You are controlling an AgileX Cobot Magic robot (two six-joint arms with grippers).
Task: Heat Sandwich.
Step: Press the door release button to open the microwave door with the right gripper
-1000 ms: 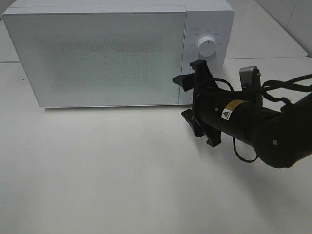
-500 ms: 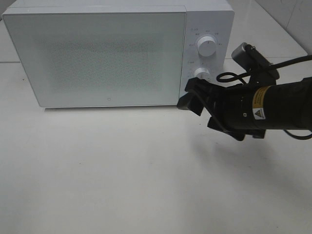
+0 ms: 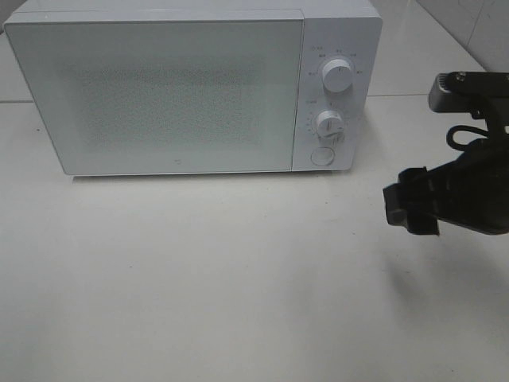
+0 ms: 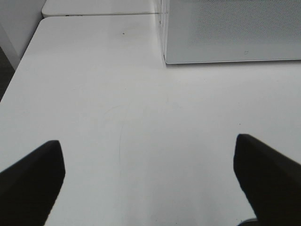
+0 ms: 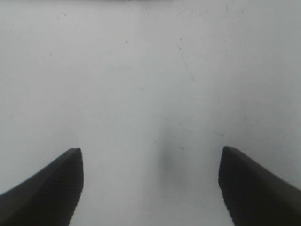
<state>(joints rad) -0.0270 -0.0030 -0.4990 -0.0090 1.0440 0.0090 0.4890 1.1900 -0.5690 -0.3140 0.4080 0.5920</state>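
Observation:
The white microwave stands at the back of the table with its door shut. The sandwich is out of view. My right gripper hovers over the table at the right, apart from the microwave's control panel, and its black fingers are spread. In the right wrist view the right gripper is open over bare tabletop with nothing between its fingers. The left wrist view shows my left gripper open and empty above the table, with the microwave's lower corner ahead of it. The left arm does not appear in the exterior high view.
On the control panel are an upper knob, a lower knob and a round button. The white table stretches in front of the microwave. A table seam shows in the left wrist view.
My right arm has drawn back from the microwave's control panel to the right, uncovering the lower knob and the round button. The microwave door stays shut.

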